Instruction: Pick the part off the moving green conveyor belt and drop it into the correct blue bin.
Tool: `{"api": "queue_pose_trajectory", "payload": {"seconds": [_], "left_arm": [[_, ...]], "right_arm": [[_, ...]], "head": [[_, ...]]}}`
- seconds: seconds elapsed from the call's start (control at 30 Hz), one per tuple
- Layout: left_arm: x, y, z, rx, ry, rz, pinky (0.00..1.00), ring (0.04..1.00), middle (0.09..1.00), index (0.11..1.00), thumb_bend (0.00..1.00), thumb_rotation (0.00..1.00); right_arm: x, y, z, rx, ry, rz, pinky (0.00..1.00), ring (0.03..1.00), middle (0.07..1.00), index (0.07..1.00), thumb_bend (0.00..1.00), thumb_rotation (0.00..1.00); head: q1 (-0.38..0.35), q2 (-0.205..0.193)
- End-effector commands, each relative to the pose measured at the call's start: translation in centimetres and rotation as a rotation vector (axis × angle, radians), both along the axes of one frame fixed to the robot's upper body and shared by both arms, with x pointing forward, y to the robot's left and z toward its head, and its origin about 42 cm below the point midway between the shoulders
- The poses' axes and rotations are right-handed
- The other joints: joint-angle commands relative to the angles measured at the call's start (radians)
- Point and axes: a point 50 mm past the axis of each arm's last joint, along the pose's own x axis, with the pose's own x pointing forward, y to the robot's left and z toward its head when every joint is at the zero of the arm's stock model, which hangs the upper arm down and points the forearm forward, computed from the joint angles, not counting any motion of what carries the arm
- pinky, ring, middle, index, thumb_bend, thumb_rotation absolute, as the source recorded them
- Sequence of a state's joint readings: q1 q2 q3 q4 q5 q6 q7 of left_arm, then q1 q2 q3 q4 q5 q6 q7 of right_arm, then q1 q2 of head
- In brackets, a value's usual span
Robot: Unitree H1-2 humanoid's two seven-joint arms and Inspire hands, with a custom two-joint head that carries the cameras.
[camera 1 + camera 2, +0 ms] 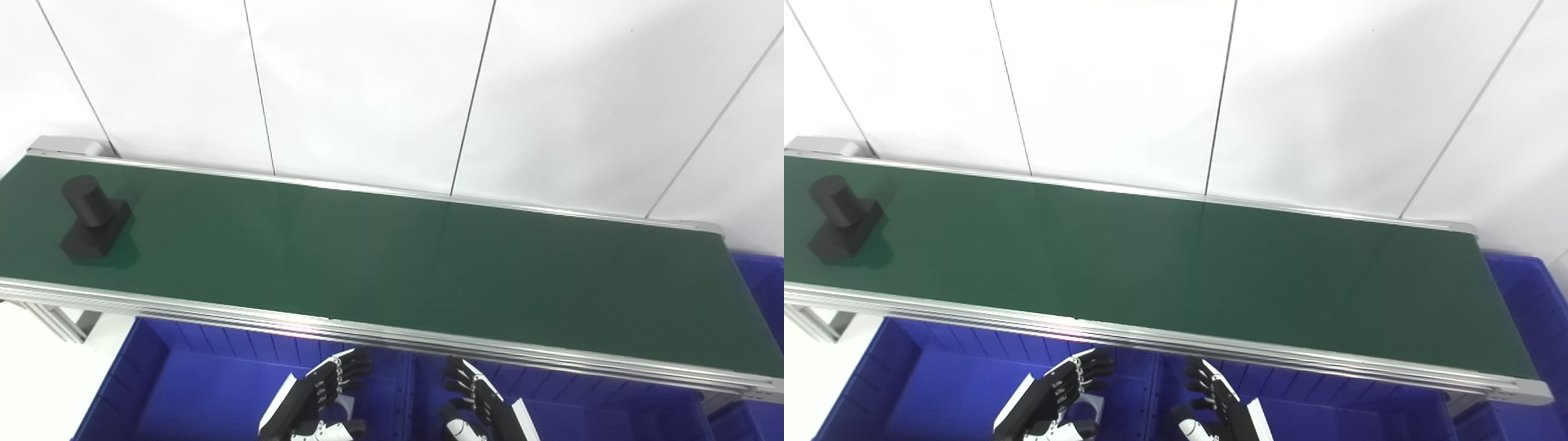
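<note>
A black part [94, 216], a short cylinder standing on an oblong base, sits upright at the far left end of the green conveyor belt [392, 263]; it also shows in the right eye view [842, 217]. My left hand [324, 398] and right hand [478, 404] hover low over the blue bins, below the belt's near rail. Both hands are open and empty, fingers spread and pointing toward the belt. The part lies far to the left of both hands.
A blue bin [202, 392] lies under the belt at the left and another blue bin [612, 422] at the right, split by a wall between my hands. A third blue bin [1528, 306] stands past the belt's right end. White wall panels stand behind.
</note>
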State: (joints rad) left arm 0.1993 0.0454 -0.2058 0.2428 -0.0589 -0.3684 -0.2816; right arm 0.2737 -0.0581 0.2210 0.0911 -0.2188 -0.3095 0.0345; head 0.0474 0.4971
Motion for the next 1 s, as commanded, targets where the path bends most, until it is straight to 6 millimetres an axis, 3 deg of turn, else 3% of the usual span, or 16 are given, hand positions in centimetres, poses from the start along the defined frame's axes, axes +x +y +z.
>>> {"api": "queue_pose_trajectory", "payload": {"seconds": [0.0, 0.43, 0.97], "left_arm": [[1.0, -0.6, 0.9, -0.021, -0.075, -0.007, 0.78, 0.83, 0.829, 0.825, 0.93, 0.45], [1.8, -2.6, -0.1, -0.025, -0.074, -0.013, 0.72, 0.772, 0.797, 0.797, 0.97, 0.41], [2.5, -3.5, -0.6, -0.019, -0.064, -0.021, 0.68, 0.746, 0.778, 0.783, 0.94, 0.4]], "right_arm": [[0.6, 0.0, 0.9, 0.033, -0.09, 0.001, 0.7, 0.803, 0.842, 0.872, 0.43, 0.65], [1.2, -2.1, -0.2, 0.032, -0.102, -0.007, 0.69, 0.806, 0.856, 0.881, 0.41, 0.68], [1.7, -2.9, -0.2, 0.033, -0.112, -0.015, 0.67, 0.801, 0.86, 0.892, 0.41, 0.73]], "head": [[0.006, -0.003], [0.216, -0.093], [0.256, -0.108]]}}
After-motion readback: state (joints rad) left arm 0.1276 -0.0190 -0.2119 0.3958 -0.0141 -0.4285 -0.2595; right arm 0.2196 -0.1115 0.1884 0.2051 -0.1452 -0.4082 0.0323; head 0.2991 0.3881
